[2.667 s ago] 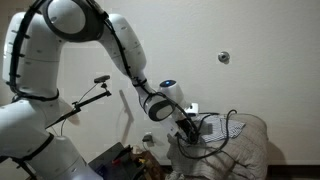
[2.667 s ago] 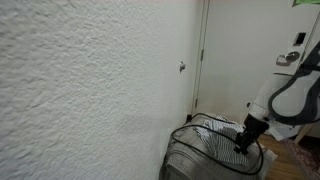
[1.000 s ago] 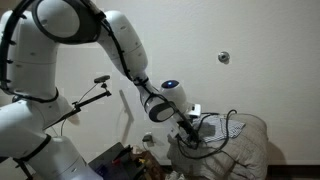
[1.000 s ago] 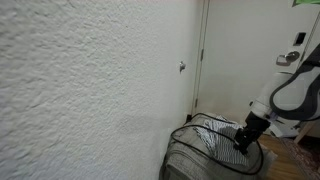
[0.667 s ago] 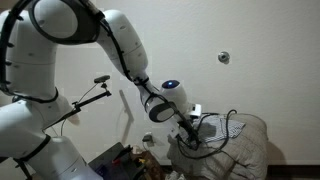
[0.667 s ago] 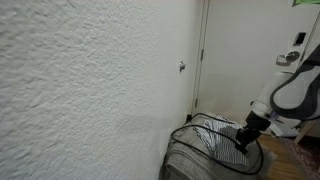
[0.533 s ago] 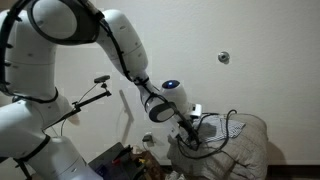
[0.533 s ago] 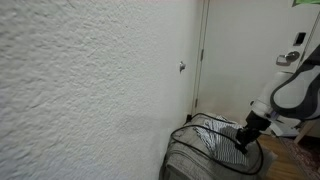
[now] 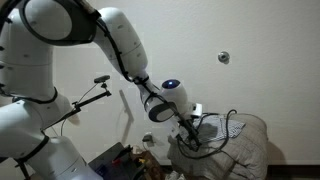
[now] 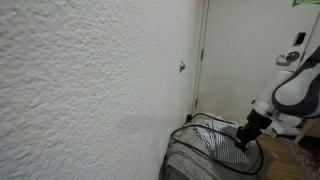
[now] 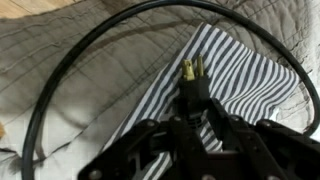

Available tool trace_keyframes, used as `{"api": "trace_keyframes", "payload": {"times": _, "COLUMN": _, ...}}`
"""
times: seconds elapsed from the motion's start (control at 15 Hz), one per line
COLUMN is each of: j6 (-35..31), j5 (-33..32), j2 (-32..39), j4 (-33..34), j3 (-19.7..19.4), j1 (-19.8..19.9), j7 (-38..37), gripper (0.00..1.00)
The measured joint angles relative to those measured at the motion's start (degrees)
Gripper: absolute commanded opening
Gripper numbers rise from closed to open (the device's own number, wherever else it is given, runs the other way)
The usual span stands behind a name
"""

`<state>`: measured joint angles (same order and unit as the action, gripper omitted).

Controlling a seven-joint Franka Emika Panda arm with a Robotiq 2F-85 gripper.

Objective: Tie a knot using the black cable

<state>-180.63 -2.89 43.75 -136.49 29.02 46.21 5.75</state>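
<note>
The black cable point(image 11: 70, 60) sweeps in a wide arc over a striped cloth point(image 11: 245, 75) and a grey quilt point(image 11: 60, 40). Its end is a plug with brass prongs point(image 11: 190, 72). My gripper point(image 11: 192, 112) comes in from the bottom of the wrist view and is shut on the plug's black body, with the prongs sticking out past the fingertips. In both exterior views the gripper point(image 9: 190, 131) point(image 10: 244, 141) is low over the padded heap. Loops of the cable point(image 9: 226, 127) point(image 10: 186, 137) lie around it.
The quilted heap point(image 9: 245, 150) fills the lower right. A stiff black rod with a clamp head point(image 9: 92, 96) juts out beside the robot's base. Clutter lies on the floor point(image 9: 130, 160). A textured wall point(image 10: 90, 90) and a door point(image 10: 235, 60) stand close by.
Over the last second the jaws have closed in on the plug end of the cable. The arm has shifted only slightly.
</note>
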Motion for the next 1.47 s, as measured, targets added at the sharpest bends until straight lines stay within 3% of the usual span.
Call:
{"api": "trace_keyframes", "payload": {"times": 0.47, "j6": -1.23, "j5": 0.00, "j2": -9.95, "j4": -6.43, "j3": 2.02, "j1": 2.10, "j7": -0.14, "gripper": 0.08}}
{"api": "trace_keyframes", "payload": {"times": 0.6, "j6": -1.23, "j5": 0.01, "j2": -12.57, "j4": -7.86, "j3": 1.87, "j1": 1.87, "j7": -0.31, "gripper": 0.12}}
{"api": "trace_keyframes", "payload": {"times": 0.87, "j6": -1.19, "j5": 0.05, "j2": -16.91, "j4": -9.63, "j3": -2.36, "j1": -2.23, "j7": -0.58, "gripper": 0.28}}
{"api": "trace_keyframes", "payload": {"times": 1.0, "j6": -1.15, "j5": 0.06, "j2": -17.88, "j4": -10.00, "j3": -4.45, "j1": -4.48, "j7": -0.58, "gripper": 0.43}}
{"api": "trace_keyframes", "payload": {"times": 1.07, "j6": -1.15, "j5": 0.07, "j2": -18.05, "j4": -10.05, "j3": -5.34, "j1": -5.45, "j7": -0.58, "gripper": 0.63}}
{"api": "trace_keyframes", "payload": {"times": 1.27, "j6": -1.15, "j5": 0.07, "j2": -18.17, "j4": -10.08, "j3": -7.31, "j1": -7.33, "j7": -0.58, "gripper": 0.63}}
{"api": "trace_keyframes", "payload": {"times": 1.33, "j6": -1.15, "j5": 0.07, "j2": -18.17, "j4": -10.09, "j3": -7.82, "j1": -7.78, "j7": -0.58, "gripper": 0.46}}
{"api": "trace_keyframes", "payload": {"times": 1.47, "j6": -1.15, "j5": 0.07, "j2": -18.17, "j4": -10.10, "j3": -8.50, "j1": -8.40, "j7": -0.58, "gripper": 0.32}}
